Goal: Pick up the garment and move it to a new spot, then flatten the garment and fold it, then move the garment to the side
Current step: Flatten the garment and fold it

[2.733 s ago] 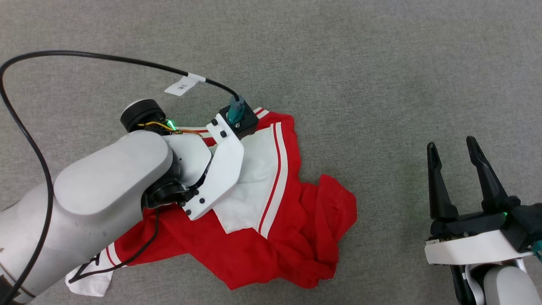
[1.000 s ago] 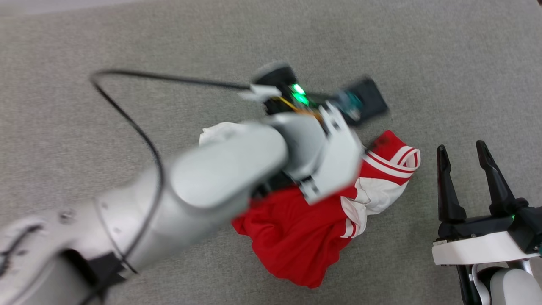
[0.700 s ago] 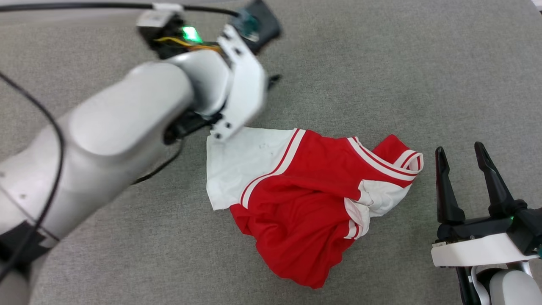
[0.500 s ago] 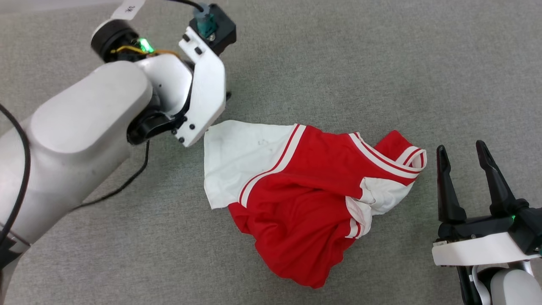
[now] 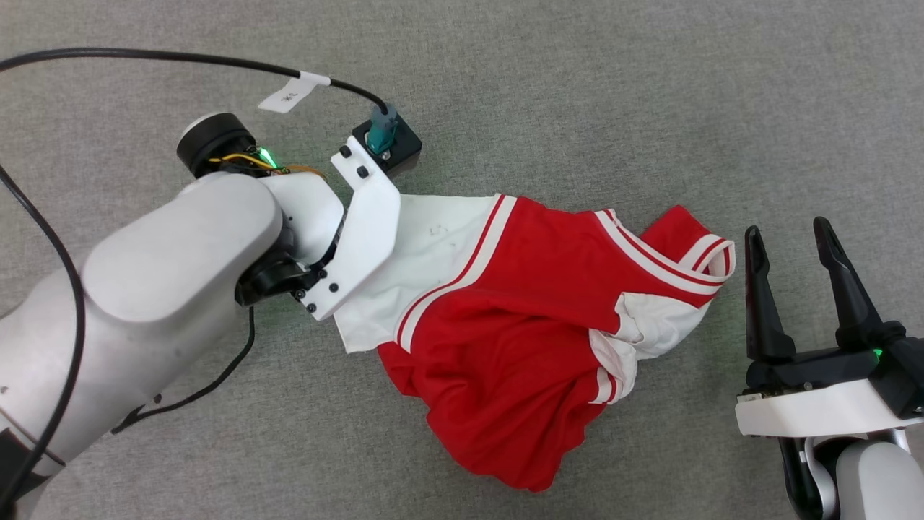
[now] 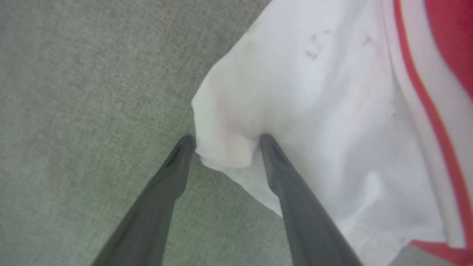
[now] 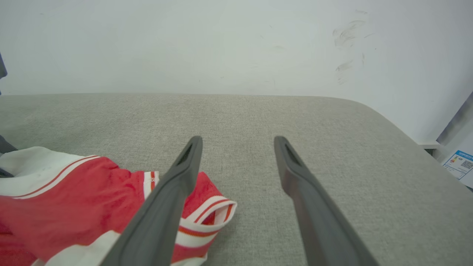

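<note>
- At 4 o'clock in the head view, the right gripper (image 5: pixel 787 225): jaws wide apart, empty.
- The garment (image 5: pixel 520 303) lies crumpled mid-tabletop (image 5: pixel 650 108).
- At 10 o'clock the wrist covers the left gripper (image 6: pixel 226 137); its wrist view shows jaws spread, straddling the white sleeve corner.

one garment (image 5: pixel 505 339), one left gripper (image 6: pixel 225 138), one right gripper (image 5: pixel 787 227).

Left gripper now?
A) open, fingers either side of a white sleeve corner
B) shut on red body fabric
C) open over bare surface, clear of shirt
A: the left wrist view shows the left gripper with its jaws apart and a bunched white corner of the garment between them.
</note>
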Available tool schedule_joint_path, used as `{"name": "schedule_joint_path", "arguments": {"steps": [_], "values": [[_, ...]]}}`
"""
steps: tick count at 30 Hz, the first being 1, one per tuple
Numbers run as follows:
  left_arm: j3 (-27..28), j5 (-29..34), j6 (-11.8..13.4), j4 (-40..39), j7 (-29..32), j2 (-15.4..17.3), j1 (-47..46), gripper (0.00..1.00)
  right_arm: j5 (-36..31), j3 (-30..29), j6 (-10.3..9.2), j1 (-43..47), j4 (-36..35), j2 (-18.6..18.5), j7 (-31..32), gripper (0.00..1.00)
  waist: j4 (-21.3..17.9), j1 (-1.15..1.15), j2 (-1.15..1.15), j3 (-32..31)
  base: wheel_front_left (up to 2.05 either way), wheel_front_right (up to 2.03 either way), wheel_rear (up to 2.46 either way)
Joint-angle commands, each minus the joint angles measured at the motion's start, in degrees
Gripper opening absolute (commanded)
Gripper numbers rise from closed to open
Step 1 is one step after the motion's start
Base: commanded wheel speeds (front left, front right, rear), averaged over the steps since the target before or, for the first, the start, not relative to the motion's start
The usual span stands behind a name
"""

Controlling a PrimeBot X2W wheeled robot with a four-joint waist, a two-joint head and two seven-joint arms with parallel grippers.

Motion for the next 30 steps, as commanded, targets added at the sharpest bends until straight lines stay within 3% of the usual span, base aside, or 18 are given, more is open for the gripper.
{"name": "schedule_joint_path", "arguments": {"steps": [1, 8, 13, 19, 25, 26, 27, 30], "values": [[-1.76, 0.81, -0.01, 0.80, 0.21, -0.65, 3.27, 0.00, 0.09, -0.11, -0.04, -0.23, 0.09, 0.08, -0.11, 1.00, 0.08, 0.00, 0.00, -0.29, 0.00, 0.00, 0.00], [-0.86, -1.83, 0.00, 0.95, -5.74, 1.00, -2.61, 0.00, -0.54, -0.50, -0.04, 1.45, 0.91, 0.07, -0.11, 1.00, 2.46, 0.00, 0.00, -3.67, 0.00, 0.00, 0.00], [-0.77, -4.22, 0.00, 3.31, -7.85, 6.21, -4.22, 0.00, -0.98, -0.34, -0.04, 1.97, 1.09, 0.08, -0.11, 1.00, 3.89, 0.00, 0.00, -5.26, 0.00, 0.00, 0.00], [-0.78, -7.14, 0.09, 8.33, -7.90, 11.22, 0.87, 0.00, -1.03, -0.30, -0.04, 2.09, 0.87, 0.07, -0.11, 1.00, 4.33, 0.00, 0.00, -5.27, 0.00, 0.00, 0.00], [-0.50, -9.49, 0.93, 13.57, -11.26, 11.49, 5.92, 0.00, -1.30, 0.14, -0.04, 2.06, 1.07, 0.07, -0.11, 1.00, 4.11, 0.00, 0.00, -5.10, 0.00, 0.00, 0.00], [-0.30, -9.27, 0.95, 14.31, -13.00, 11.00, 6.48, 0.37, -1.54, 0.10, -0.04, 1.83, 1.06, 0.08, -0.11, 1.00, 4.25, 0.00, 0.00, -5.29, 0.00, 0.00, 0.00], [0.01, -8.93, 0.93, 14.86, -14.93, 10.52, 6.73, 1.00, -2.02, 0.21, -0.04, 1.51, 0.96, 0.09, -0.11, 1.00, 4.41, 0.00, 0.00, -5.58, 0.00, 0.00, 0.00], [1.79, -6.70, 1.14, 15.35, -23.85, 9.24, 6.26, 1.00, -3.44, 0.38, -0.04, 0.07, 0.41, 0.07, -0.11, 1.00, 5.07, 0.00, 0.00, -6.96, 0.00, 0.00, 0.00]]}}
